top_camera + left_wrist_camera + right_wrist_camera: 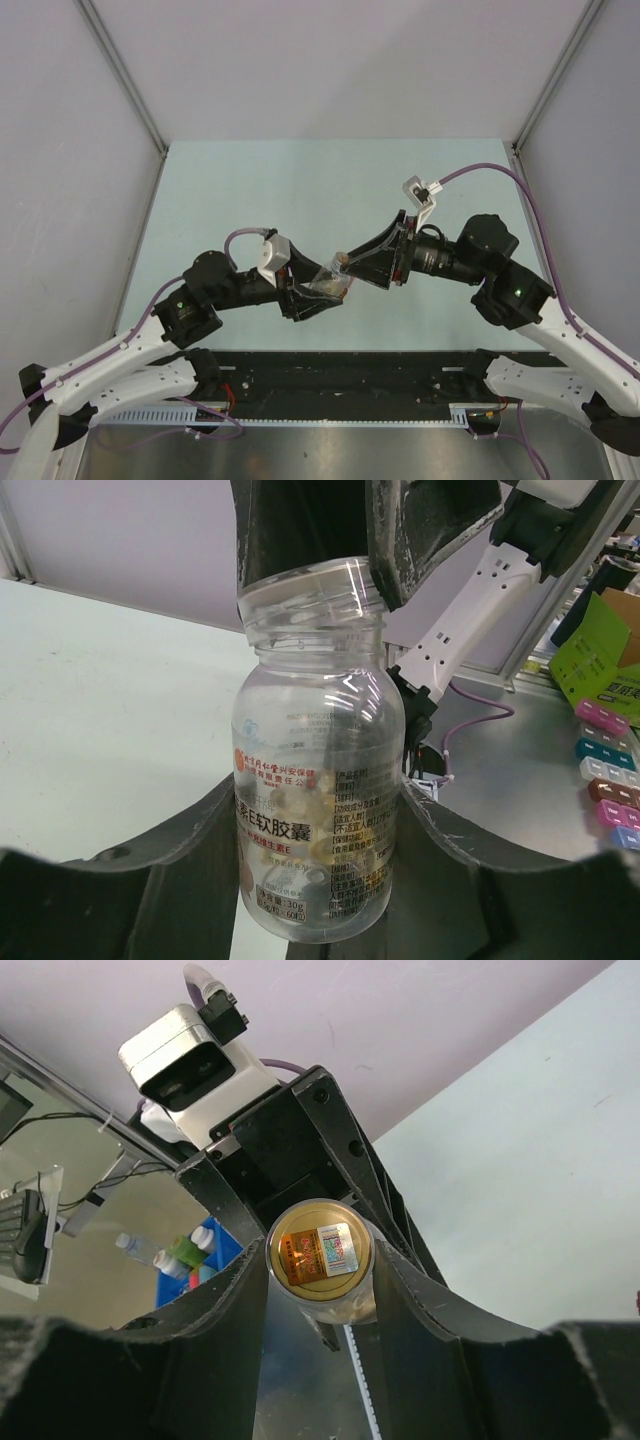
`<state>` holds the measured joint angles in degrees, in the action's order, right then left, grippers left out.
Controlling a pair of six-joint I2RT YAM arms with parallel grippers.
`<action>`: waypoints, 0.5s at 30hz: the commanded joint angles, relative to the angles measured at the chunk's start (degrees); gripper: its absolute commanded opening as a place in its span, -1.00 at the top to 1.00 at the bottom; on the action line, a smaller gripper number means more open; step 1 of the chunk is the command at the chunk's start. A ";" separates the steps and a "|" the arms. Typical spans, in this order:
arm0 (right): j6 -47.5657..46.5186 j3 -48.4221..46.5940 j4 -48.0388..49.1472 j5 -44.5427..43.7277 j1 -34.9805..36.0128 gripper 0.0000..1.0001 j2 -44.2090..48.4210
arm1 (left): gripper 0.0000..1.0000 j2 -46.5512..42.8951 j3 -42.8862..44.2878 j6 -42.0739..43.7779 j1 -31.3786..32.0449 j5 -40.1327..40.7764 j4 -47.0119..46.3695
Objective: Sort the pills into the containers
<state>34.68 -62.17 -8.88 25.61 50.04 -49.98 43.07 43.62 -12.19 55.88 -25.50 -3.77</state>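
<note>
A small clear bottle [318,710] with a printed label hangs in the air between both arms. My left gripper [318,815] is shut on its body, one finger on each side. Pale yellow-tan pills [300,818] lie heaped inside it, behind the label. My right gripper [320,1260] is shut on the bottle's top end, where a gold cap [320,1250] with a sticker faces the right wrist camera. From above, the bottle [330,283] lies tilted between the left gripper [312,296] and the right gripper [352,266]. The containers are out of view.
The pale green table [300,190] is enclosed by grey walls [70,150] on three sides. Beyond its edge, in the left wrist view, several coloured lidded boxes [608,780] and a green carton [590,655] sit on a bench.
</note>
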 commanded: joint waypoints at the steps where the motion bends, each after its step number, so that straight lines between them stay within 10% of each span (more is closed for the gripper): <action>1: -3.82 -2.34 -2.10 0.50 1.37 1.00 0.05 | 0.99 -0.97 2.18 -1.00 0.28 1.50 -3.26; 15: -12.61 -2.69 -5.44 -5.04 6.82 1.00 0.58 | 0.99 -2.02 0.07 -4.78 0.37 3.70 -6.77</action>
<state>25.74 -63.33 -10.83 20.38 54.54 -49.80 42.26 43.38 -14.61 56.18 -24.53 -3.55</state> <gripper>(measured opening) 0.475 0.572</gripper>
